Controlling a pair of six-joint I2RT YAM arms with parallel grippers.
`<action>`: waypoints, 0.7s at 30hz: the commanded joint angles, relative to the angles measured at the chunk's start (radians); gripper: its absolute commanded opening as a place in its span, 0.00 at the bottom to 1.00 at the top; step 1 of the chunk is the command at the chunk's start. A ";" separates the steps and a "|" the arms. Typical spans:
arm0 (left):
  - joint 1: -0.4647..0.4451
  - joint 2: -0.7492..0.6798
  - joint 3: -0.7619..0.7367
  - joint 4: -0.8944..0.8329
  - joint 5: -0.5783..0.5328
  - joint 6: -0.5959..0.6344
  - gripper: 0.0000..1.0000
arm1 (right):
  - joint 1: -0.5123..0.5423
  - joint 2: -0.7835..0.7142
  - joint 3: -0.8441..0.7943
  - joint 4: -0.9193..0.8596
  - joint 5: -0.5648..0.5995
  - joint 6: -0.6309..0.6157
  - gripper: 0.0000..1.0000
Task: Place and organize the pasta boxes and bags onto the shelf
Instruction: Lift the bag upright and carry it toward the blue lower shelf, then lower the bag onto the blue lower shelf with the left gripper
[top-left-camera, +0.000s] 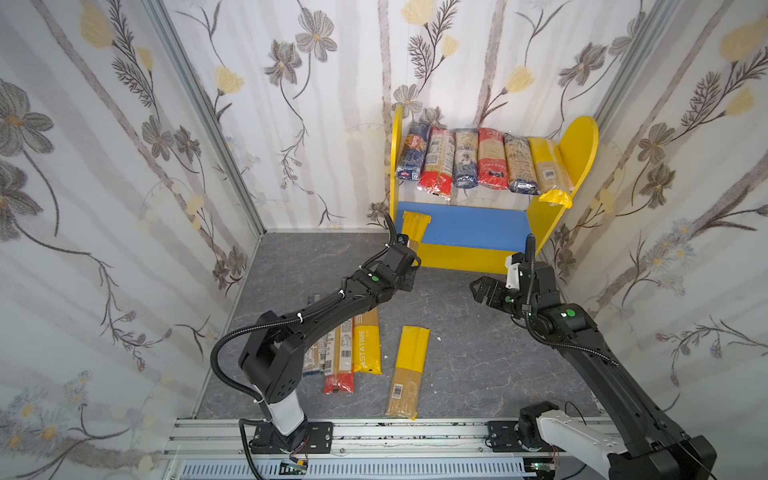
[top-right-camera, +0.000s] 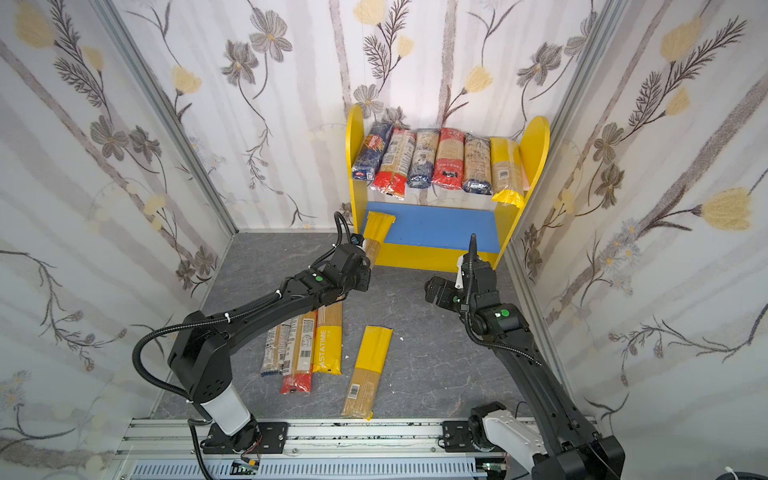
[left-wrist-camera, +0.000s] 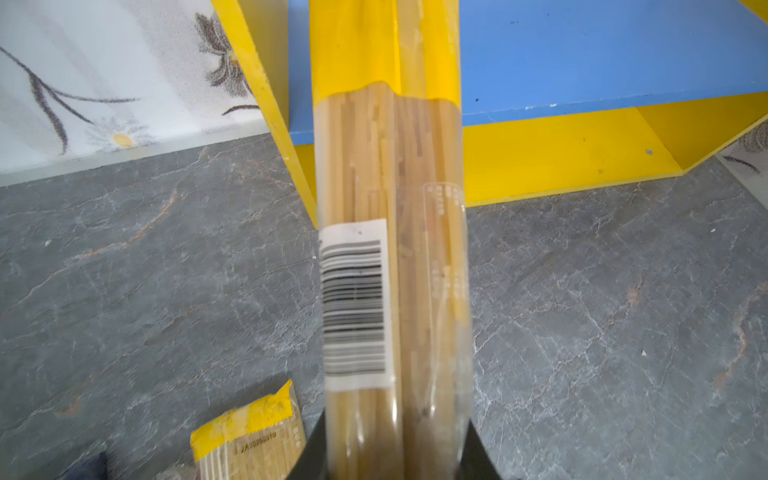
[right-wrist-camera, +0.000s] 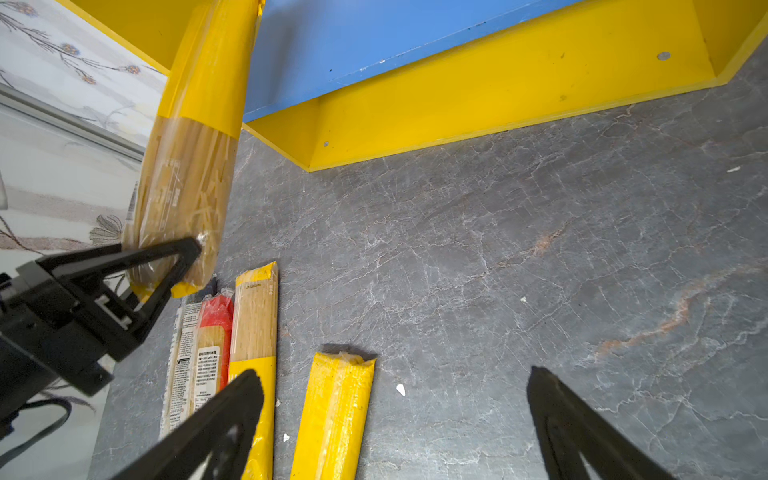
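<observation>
The left pincer (right-wrist-camera: 178, 266) is pinching the clear tail of a yellow-ended spaghetti packet (top-left-camera: 415, 226), whose long axis is running straight away from it into the shelf (top-left-camera: 577, 145). The yellow end is pointing at the back wall, over the left end of the blue lower board (top-left-camera: 478, 228), just beside the side panel; contact is unclear. A push along that axis looks due. The right pincer (top-left-camera: 478, 289) is hanging spread, empty. A lone yellow packet (top-left-camera: 409, 370) and three others (top-left-camera: 345, 357) are lying on the counter (top-left-camera: 478, 353), likewise pointing shelfward
</observation>
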 joint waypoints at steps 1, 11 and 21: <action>0.006 0.043 0.072 0.157 -0.040 0.016 0.00 | -0.003 -0.039 -0.035 0.028 0.035 0.040 1.00; 0.043 0.262 0.309 0.207 -0.054 0.047 0.00 | -0.006 -0.163 -0.110 -0.007 0.076 0.097 1.00; 0.092 0.412 0.511 0.211 0.005 0.040 0.00 | -0.006 -0.212 -0.112 -0.058 0.120 0.116 1.00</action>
